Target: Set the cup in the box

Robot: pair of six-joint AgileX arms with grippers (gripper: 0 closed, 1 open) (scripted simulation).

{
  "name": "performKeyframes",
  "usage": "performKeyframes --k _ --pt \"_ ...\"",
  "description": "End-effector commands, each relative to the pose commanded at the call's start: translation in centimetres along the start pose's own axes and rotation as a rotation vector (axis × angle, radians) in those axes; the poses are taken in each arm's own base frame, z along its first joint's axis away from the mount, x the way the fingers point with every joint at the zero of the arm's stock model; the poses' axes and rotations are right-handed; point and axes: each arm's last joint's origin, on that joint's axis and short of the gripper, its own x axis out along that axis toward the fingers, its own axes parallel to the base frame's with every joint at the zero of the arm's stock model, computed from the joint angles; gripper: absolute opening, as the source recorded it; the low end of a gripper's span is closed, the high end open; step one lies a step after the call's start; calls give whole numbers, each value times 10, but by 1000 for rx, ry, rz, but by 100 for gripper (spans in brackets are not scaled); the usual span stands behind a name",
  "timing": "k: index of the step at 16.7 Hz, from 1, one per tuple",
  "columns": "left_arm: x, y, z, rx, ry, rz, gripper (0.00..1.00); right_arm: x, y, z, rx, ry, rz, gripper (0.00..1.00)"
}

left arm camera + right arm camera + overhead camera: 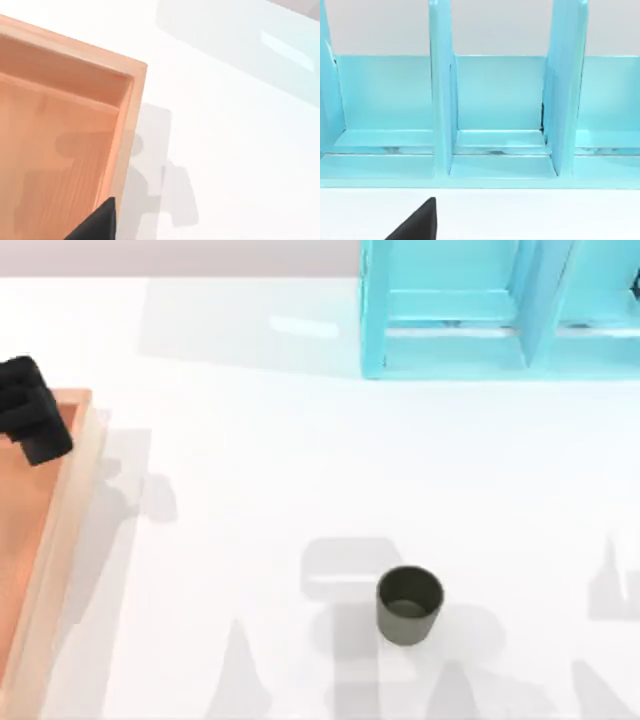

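One cup (pixel 409 605) stands on the table (pixel 250 490), well apart from the box (pixel 62 530). Left tool (pixel 30 412) hangs over the box's corner; I cannot tell its opening. A careless grab could tip the cup.

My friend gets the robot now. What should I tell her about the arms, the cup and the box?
Left gripper: over the far corner of the box, at the table's left edge, holding nothing that I can see. Whether its fingers are open is unclear.
Right gripper: faces the blue shelf at the back of the table; finger state unclear too.
Cup: upright on the table near the front, well right of the box, untouched.
Done: nothing yet.
Left: grab the cup, carry it over, set it in the box.
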Motion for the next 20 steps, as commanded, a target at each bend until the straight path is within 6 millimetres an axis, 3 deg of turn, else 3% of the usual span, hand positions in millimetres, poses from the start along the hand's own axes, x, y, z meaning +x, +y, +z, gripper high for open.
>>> performKeyframes --k 3,5,8,11,13,16,20 --pt "41 -41 28 -40 261 80 100 0 0 0 0 0 0 100" --pt "76 -75 33 -37 430 147 100 0 0 0 0 0 0 100" --pt "127 -130 18 8 644 248 100 0 0 0 0 0 0 100" --pt "160 -188 -16 81 796 321 100 0 0 0 0 0 0 100" --pt "167 -225 -42 137 862 342 100 0 0 0 0 0 0 100" --pt "157 -271 -76 213 920 327 100 0 0 0 0 0 0 100" --pt "133 -310 -100 272 946 265 100 0 0 0 0 0 0 100"
